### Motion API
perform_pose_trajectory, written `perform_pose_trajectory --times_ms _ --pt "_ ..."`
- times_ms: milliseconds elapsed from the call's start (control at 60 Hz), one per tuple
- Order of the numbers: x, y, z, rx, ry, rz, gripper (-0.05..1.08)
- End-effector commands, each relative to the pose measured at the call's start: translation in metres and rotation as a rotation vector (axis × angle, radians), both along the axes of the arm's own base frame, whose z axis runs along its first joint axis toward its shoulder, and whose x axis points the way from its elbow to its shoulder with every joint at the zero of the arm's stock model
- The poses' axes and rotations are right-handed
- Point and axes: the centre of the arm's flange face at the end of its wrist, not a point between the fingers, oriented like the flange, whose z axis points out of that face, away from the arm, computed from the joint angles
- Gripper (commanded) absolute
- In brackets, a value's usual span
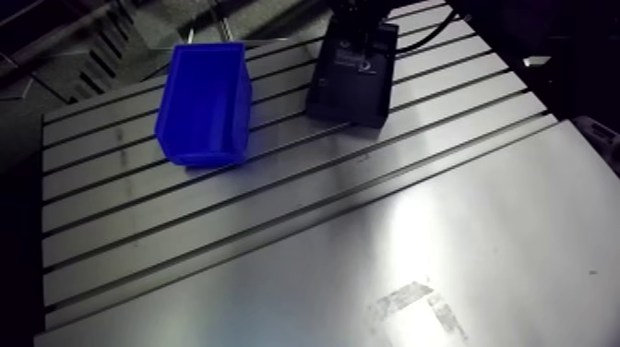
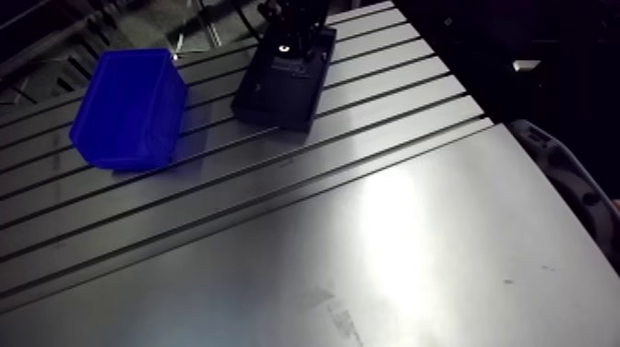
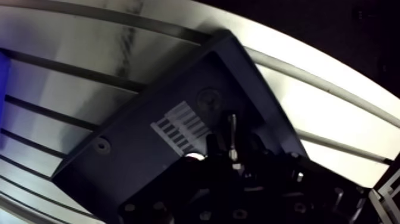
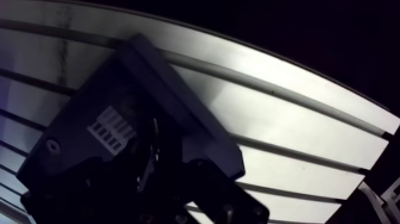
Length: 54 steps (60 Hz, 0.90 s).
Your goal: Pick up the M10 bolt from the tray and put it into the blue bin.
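On the far part of the slotted table (image 1: 277,212), the arm view shows a dark tray (image 1: 355,83) lying at a slant across the slots, with the gripper (image 1: 358,23) coming down over its far end from the top edge. A blue bin (image 1: 205,101) stands open side up beside the tray, apart from it, with a strip of table between them. Nearer the camera the slots end and the table is smooth plate with a worn patch (image 1: 415,309). The bolt cannot be made out from here. Close in, the wrist view shows the tray filling the middle, a white barred label (image 3: 181,126) on its floor. Just past the label a slim bright metal piece, apparently the bolt (image 3: 233,136), stands out of the shadow in the tray right at the gripper. The gripper's dark body covers the tray's near end and the bolt's lower part, so I cannot tell whether it is open or closed. A sliver of the bin shows at the edge, beyond the tray.
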Motion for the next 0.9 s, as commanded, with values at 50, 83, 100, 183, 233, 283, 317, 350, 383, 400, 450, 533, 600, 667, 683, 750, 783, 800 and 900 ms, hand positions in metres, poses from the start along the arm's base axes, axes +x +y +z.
perform_pose_trajectory --times_ms 50,83,100,183,233,283,317,350,383,400,450,533,600,667,683,750,783,800,900 --pt "-0.0009 0.0003 0.0003 0.001 0.002 -0.001 0.75" --pt "-0.0006 0.0001 -0.0002 0.0 0.0 -0.001 0.75" --pt "-0.0006 0.0001 -0.0002 0.0 0.0 -0.001 0.75" --pt "0.0 -0.0001 -0.001 0.0 -0.001 -0.001 0.77" --pt "-0.0009 0.0002 0.0002 0.001 0.001 -0.001 0.78" --pt "-0.0009 0.0003 0.0003 0.001 0.002 -0.001 0.79" --pt "-0.0013 0.0004 0.0009 0.001 0.003 -0.001 0.8" --pt "-0.0014 0.0005 0.001 0.001 0.003 -0.001 0.8" --pt "-0.0014 0.0005 0.001 0.001 0.003 -0.001 0.8" --pt "-0.0014 0.0005 0.001 0.001 0.003 -0.001 0.8" --pt "-0.001 0.0003 0.0004 0.001 0.002 -0.001 0.8" --pt "-0.0005 0.0001 -0.0003 0.0 0.0 -0.001 0.81" --pt "-0.0004 0.0 -0.0004 0.0 -0.001 0.001 0.82" --pt "-0.0005 0.0001 -0.0003 0.0 0.0 0.001 0.83" --pt "-0.0005 0.0001 -0.0003 0.0 0.0 0.002 0.84" --pt "-0.0008 0.0002 0.0012 0.0 0.002 0.009 0.86" --pt "0.0005 -0.0003 0.0034 0.0 0.003 0.012 0.88" --pt "0.0005 -0.0003 0.0034 0.0 0.003 0.012 0.88" --pt "0.0022 -0.0022 0.006 -0.002 0.003 0.017 0.93"
